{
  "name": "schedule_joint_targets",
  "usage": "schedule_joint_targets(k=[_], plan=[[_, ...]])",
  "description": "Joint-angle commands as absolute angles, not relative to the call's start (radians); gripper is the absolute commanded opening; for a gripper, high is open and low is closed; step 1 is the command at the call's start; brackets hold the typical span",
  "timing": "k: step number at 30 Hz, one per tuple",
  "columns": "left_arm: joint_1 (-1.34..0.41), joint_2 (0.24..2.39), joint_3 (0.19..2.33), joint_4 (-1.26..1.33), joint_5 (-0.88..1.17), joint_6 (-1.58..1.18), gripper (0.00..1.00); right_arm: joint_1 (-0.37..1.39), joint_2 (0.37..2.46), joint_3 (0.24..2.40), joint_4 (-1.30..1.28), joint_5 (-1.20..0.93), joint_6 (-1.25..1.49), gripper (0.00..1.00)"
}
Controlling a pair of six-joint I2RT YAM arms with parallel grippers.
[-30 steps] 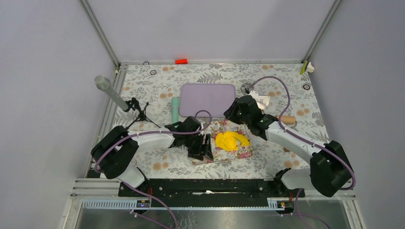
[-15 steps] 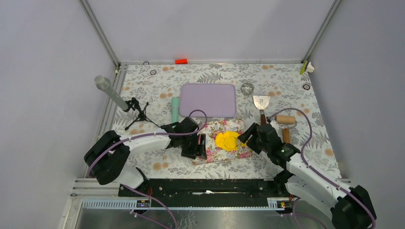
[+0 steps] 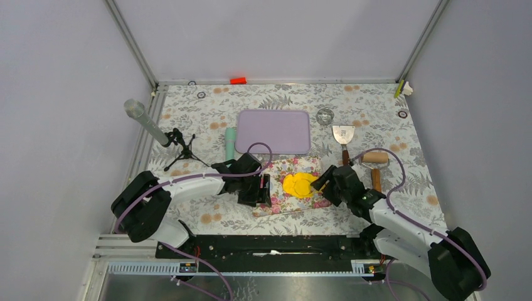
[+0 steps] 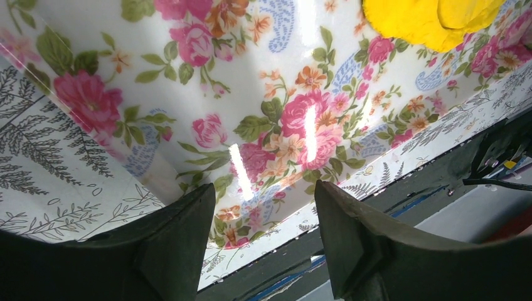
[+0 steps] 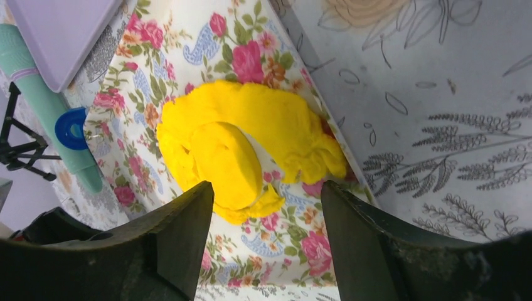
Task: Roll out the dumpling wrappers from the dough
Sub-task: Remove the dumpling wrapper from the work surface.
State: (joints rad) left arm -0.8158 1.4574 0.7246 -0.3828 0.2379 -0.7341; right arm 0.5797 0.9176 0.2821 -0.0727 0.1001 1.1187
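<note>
**Dough** (image 5: 263, 125) — bright yellow, a single mass: a flattened, irregular sheet with a thicker folded lump sitting on top of it. It is lying on the right half of the floral mat (image 3: 285, 202), and its right edge is coming close to the mat's border.

**Floral mat**: glossy and rose-patterned. It is lying on the fern-print table (image 3: 207, 216) between the two arms, just in front of the lilac board (image 3: 274, 131).

**Right gripper** (image 5: 266, 188): jaws standing apart, nothing clamped. It is hanging over the right side of the dough, with one finger showing on each side of the lump in the wrist view. Whether the fingers are touching the dough cannot be told.

**Left gripper** (image 4: 263, 194) — jaws likewise apart and gripping nothing. It is hovering over the left part of the mat, apart from the dough, which is showing only at the top right of its wrist view.

**Other items on the table:**
- A teal cylinder (image 3: 230, 143) is lying just left of the board.
- A bench scraper (image 3: 343, 134) is lying to the right of the board.
- A wooden roller (image 3: 375, 157) is lying near the scraper's handle.
- A small glass (image 3: 324, 116) is standing just behind the scraper.
- A microphone (image 3: 143, 121) is leaning on a small tripod (image 3: 182, 150) at the left edge.
- A small red object (image 3: 238, 80) is sitting at the far edge.
</note>
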Motion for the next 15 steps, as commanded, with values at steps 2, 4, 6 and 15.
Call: schedule_joint_targets(k=[2,4,6,15], plan=[[-0.81,1.482,0.725,-0.452,0.154,-0.686,0.67,0.571,1.029,0.392,-0.03,0.189,1.012,0.72],[-0.81,1.477,0.735,-0.466,0.151,-0.674,0.67,0.569,1.084,0.427,-0.012,0.188,0.983,0.72],[-0.808,1.469,0.741,-0.476,0.151,-0.666,0.67,0.565,1.132,0.452,0.035,0.185,0.962,0.72],[-0.808,1.415,0.745,-0.509,0.131,-0.662,0.68,0.555,1.256,0.529,0.165,0.127,0.939,0.72]])
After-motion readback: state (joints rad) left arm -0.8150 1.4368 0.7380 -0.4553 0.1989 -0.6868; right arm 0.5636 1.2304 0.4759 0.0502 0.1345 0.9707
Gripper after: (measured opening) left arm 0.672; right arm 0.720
